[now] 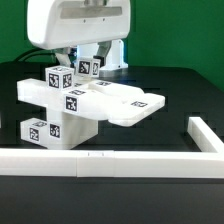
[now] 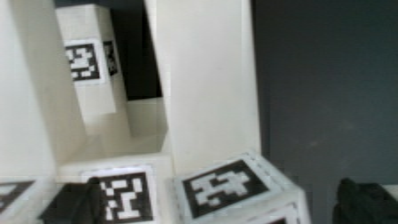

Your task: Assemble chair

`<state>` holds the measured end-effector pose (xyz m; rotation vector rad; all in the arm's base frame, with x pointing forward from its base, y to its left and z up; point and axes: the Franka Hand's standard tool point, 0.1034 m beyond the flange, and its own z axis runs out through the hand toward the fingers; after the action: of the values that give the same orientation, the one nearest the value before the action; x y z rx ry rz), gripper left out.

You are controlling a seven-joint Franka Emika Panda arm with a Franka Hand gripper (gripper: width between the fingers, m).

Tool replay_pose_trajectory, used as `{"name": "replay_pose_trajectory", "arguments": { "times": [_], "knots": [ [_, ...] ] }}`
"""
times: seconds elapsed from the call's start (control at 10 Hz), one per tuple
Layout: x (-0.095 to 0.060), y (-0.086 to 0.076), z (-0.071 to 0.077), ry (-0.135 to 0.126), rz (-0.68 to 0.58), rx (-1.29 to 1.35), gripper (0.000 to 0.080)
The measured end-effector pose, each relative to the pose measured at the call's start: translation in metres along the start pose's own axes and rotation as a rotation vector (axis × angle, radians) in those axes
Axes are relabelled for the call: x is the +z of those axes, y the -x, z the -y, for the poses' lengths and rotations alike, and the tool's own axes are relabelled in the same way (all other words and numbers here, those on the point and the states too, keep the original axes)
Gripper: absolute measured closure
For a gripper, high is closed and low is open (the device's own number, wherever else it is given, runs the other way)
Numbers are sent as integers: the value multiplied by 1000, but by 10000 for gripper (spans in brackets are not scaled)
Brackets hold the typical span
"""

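Exterior view: the chair (image 1: 75,100) is being stacked mid-table, the gripper (image 1: 85,68) is being held open around its tagged top block (image 2: 228,186), so an off-centre pinch would risk it getting tipped.

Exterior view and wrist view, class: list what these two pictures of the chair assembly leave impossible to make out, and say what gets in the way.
- End effector, exterior view: its fingertips sit behind the tagged chair parts, so any grip is unclear.
- Wrist view: the end effector's dark fingers are cut off by the picture edge.
- Wrist view: the white chair parts are blurred and cropped; which piece is which cannot be told.
- Exterior view: the arm's upper part is cut off.
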<state>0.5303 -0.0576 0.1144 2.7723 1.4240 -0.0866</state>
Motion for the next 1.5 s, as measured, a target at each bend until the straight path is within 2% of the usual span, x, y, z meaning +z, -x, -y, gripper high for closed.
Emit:
{"name": "replay_pose_trajectory", "arguments": {
  "times": [0.1, 0.2, 0.3, 0.7, 1.1, 1.5],
  "knots": [
    [0, 0, 0, 0, 0, 15, 278],
    [0, 0, 0, -1, 0, 15, 418],
    [0, 1, 0, -1, 0, 15, 517],
    [1, 1, 0, -3, -2, 73, 517],
    [2, 1, 3, -21, -40, 543, 515],
    [2, -1, 4, -29, -38, 829, 515]
  ]
}}
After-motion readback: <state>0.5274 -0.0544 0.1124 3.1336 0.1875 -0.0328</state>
